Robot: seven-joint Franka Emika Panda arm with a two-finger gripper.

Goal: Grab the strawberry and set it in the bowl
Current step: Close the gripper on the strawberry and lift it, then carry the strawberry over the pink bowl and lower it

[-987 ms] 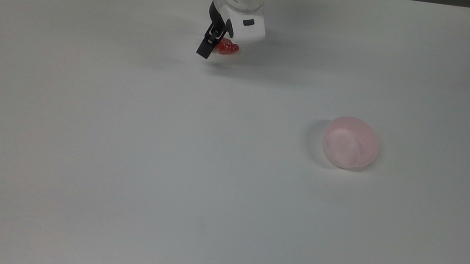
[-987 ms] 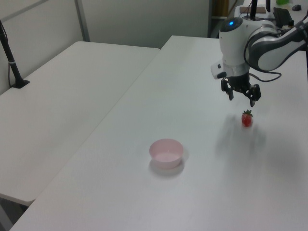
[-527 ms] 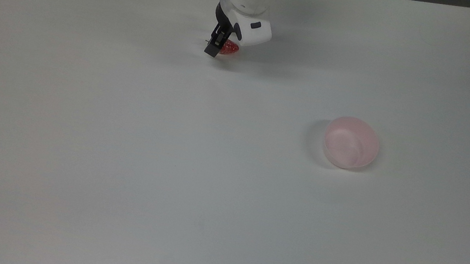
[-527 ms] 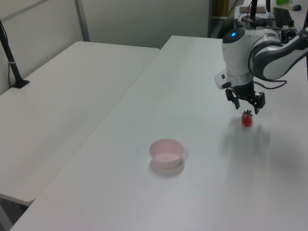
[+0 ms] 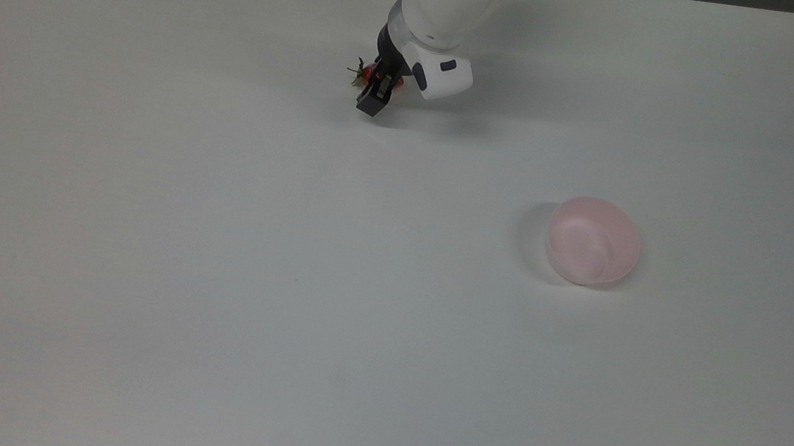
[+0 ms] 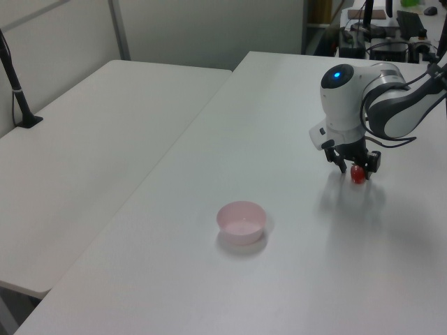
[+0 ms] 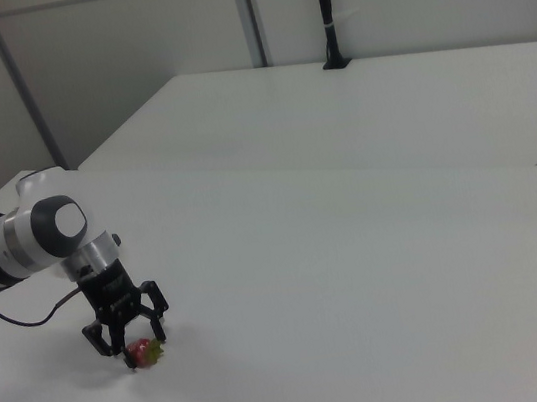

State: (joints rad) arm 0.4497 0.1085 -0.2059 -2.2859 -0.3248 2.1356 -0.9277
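While most of the white tabletop (image 5: 202, 265) lies bare toward the near edge in the top view, the small round pale pink translucent plastic bowl (image 5: 593, 241) sits upright and empty right of the middle, well apart from everything else; in the left view the same bowl (image 6: 241, 221) is nearer the camera than the arm. Farther back, close to the far edge in the top view, the white Franka arm reaches down so that its black two-finger gripper (image 5: 376, 91) is low over the surface. Its fingers are apart, straddling the small glossy red strawberry with a dark green leafy stem (image 5: 367, 74), which rests on the tabletop. The right view shows the gripper (image 7: 129, 346) with a finger on either side of the strawberry (image 7: 146, 353), spread wider than the fruit. In the left view the strawberry (image 6: 357, 174) sits between the gripper's (image 6: 357, 171) fingertips.
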